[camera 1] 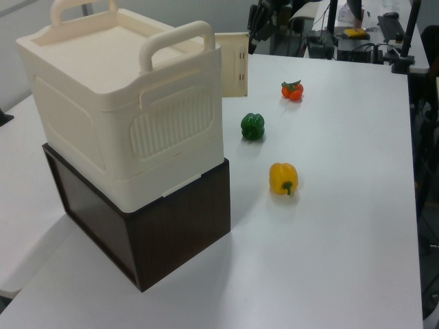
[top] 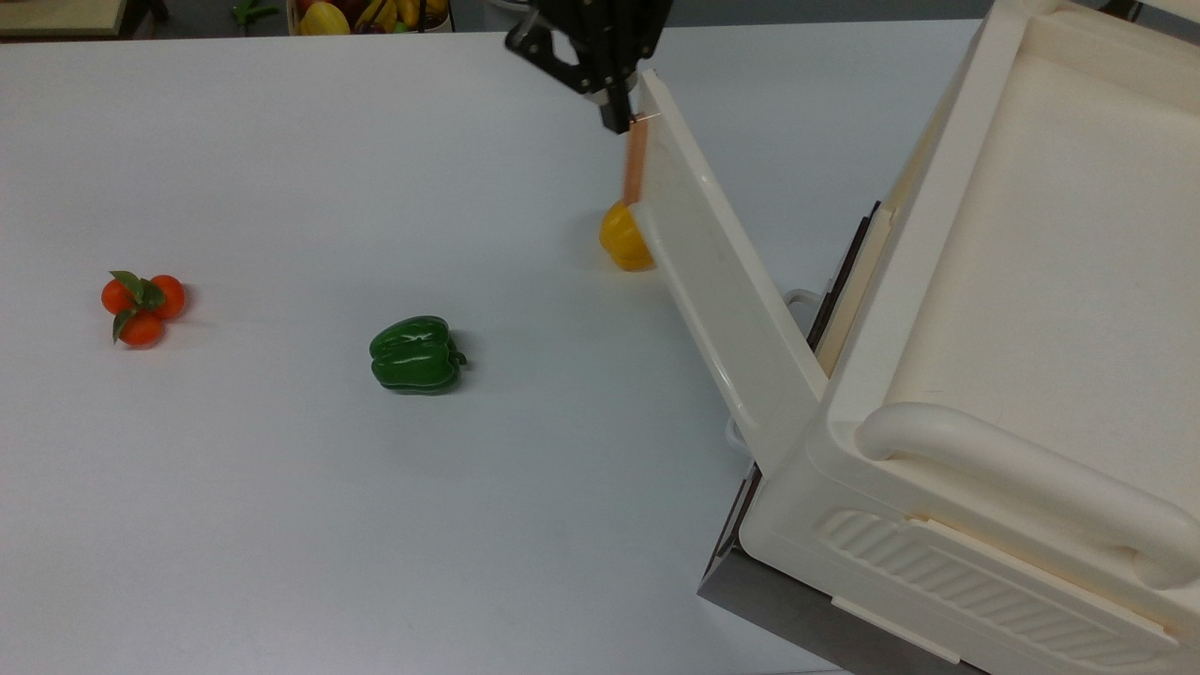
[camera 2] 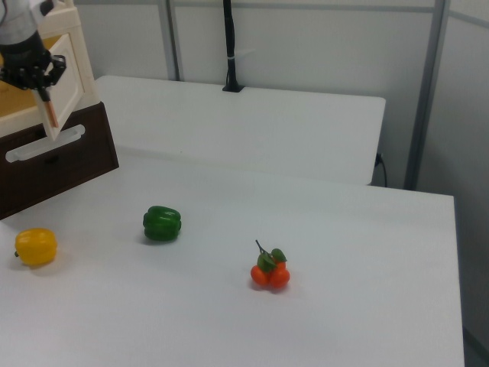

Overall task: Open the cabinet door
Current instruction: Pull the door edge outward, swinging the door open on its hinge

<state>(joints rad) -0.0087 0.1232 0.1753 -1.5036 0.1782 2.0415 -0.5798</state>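
Note:
The cream cabinet stands on a dark brown base at the top view's right. Its cabinet door stands swung out at an angle from the cabinet's front, hinged at the near corner. A copper bar handle sits at the door's free end. My black gripper comes down from the top edge and is shut on the upper end of that handle. In the right view the gripper holds the copper bar in front of the door.
A yellow pepper lies on the white table, partly hidden behind the door's free end. A green pepper and a cluster of small orange fruits lie further to the top view's left. A white drawer handle juts from the base.

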